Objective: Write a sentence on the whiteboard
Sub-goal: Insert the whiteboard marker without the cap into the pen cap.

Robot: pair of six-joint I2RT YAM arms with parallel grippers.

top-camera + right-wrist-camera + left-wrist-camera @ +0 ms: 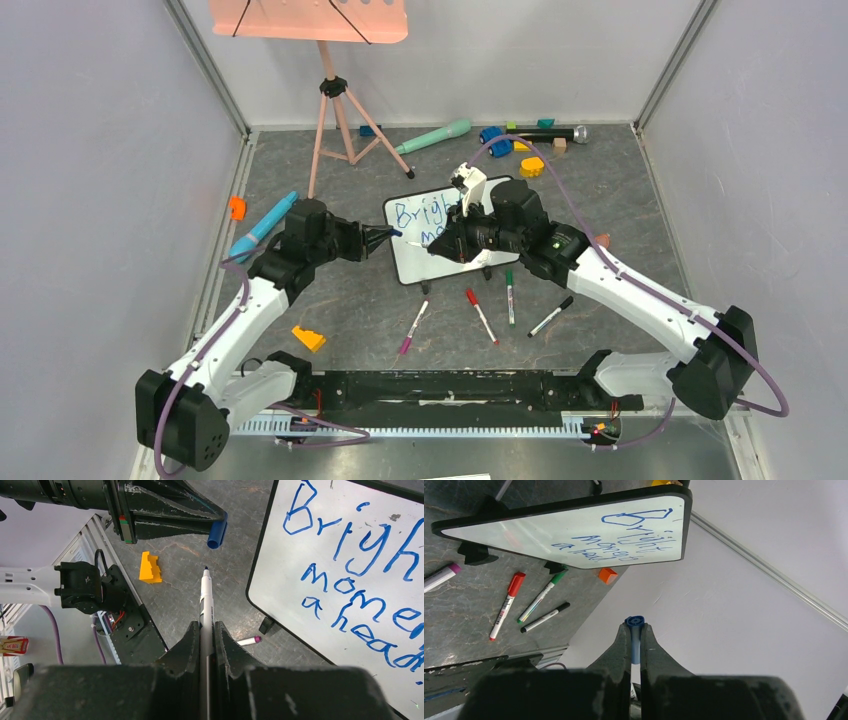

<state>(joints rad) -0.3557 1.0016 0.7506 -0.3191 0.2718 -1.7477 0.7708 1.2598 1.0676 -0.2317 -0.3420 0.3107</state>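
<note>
The whiteboard stands at the table's middle; it also shows in the left wrist view and the right wrist view. The sentence in blue reads "Bright moments ahead" in three lines, also seen small in the left wrist view. My right gripper is shut on a white blue-tipped marker, uncapped, its tip above the board's left part. My left gripper is shut on the blue marker cap, which also shows in the right wrist view just beyond the marker tip. In the top view the left gripper and the right gripper face each other.
Purple, red, green and black markers lie in front of the board. An orange block lies front left. A salmon-pink music stand stands at the back, with toys and a teal tube.
</note>
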